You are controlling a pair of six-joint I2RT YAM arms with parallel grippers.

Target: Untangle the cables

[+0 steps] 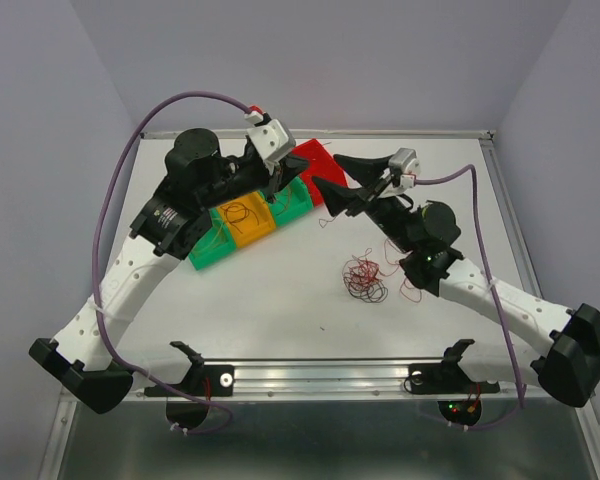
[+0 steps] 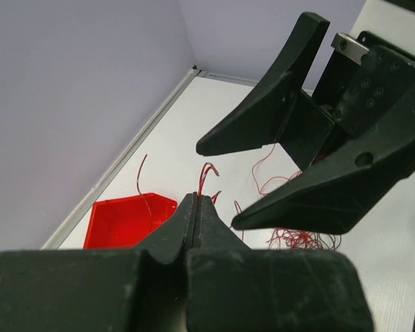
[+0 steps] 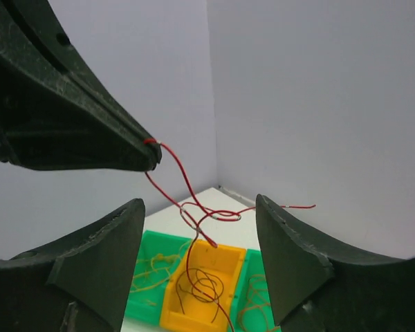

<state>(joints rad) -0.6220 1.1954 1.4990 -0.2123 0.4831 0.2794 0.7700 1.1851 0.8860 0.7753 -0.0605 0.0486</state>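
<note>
The left fingers (image 2: 196,207) are clenched flat together on one red cable (image 3: 183,174). They pinch it at their tip and hold it up above the row of bins toward the back of the counter (image 1: 280,325). The cable curls down from that pinch, kinks through a small loop and passes between the right fingers (image 3: 273,228), which stand spread apart on either side of it and grasp nothing. Below sit the orange bin (image 1: 248,216), holding dark loops (image 3: 202,285), the green bins (image 1: 212,247) flanking it with yellowish strands (image 3: 155,263) inside, and the red bin (image 2: 121,221) at the end of the row. The tangle of cables (image 1: 364,278), red and dark, lies on the counter near the right arm, apart from the bins.
</note>
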